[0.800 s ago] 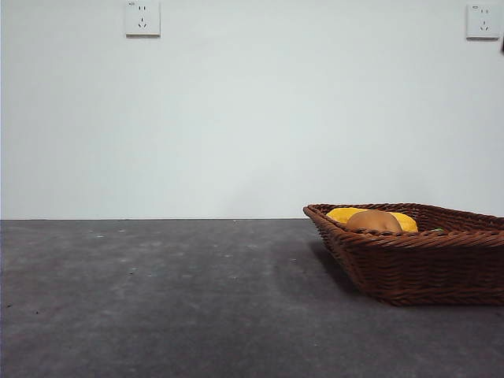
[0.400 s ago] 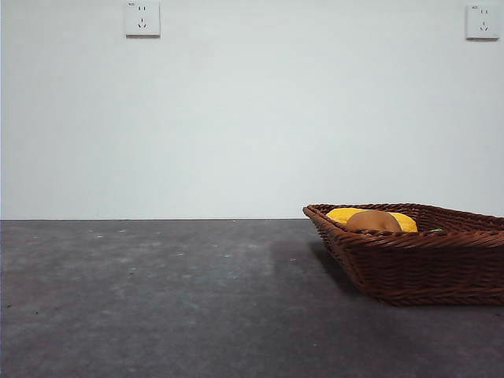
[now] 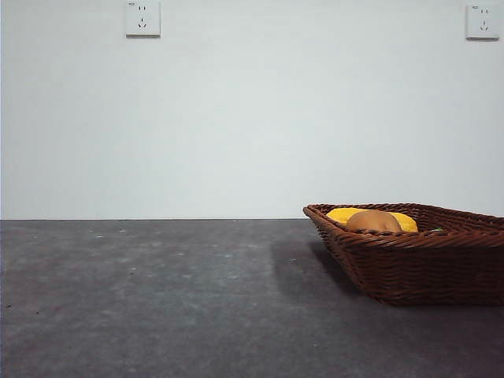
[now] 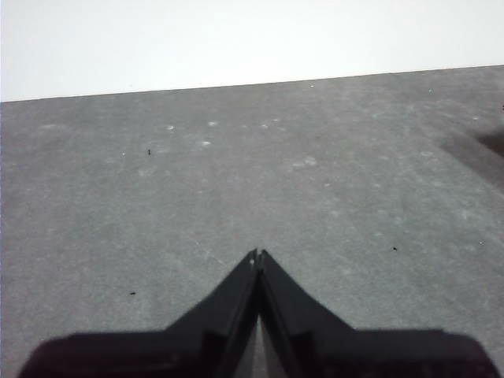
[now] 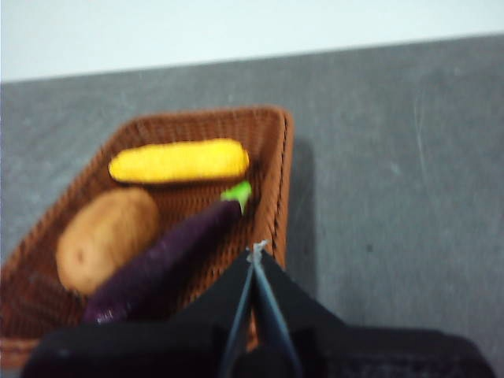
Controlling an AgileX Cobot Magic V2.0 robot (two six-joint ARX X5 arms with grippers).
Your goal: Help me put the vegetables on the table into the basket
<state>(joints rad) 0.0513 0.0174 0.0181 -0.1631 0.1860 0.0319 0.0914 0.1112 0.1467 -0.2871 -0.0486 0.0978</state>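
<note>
The brown wicker basket (image 3: 417, 256) stands on the dark grey table (image 3: 157, 299) at the right. Inside it lie the yellow corn cob (image 5: 178, 161), the tan potato (image 5: 105, 237) and the dark purple eggplant (image 5: 157, 264) with its green stem. In the front view only the tops of the corn (image 3: 346, 213) and potato (image 3: 373, 221) show over the rim. My right gripper (image 5: 257, 250) hangs shut above the basket's (image 5: 279, 150) edge, holding nothing. My left gripper (image 4: 257, 256) is shut over bare table (image 4: 236, 181).
A white wall with two sockets (image 3: 142, 17) stands behind the table. A dark corner, perhaps the basket, shows at the edge of the left wrist view (image 4: 494, 142).
A black tip at the top right edge of the front view one second ago is gone. The basket and vegetables have not moved.
</note>
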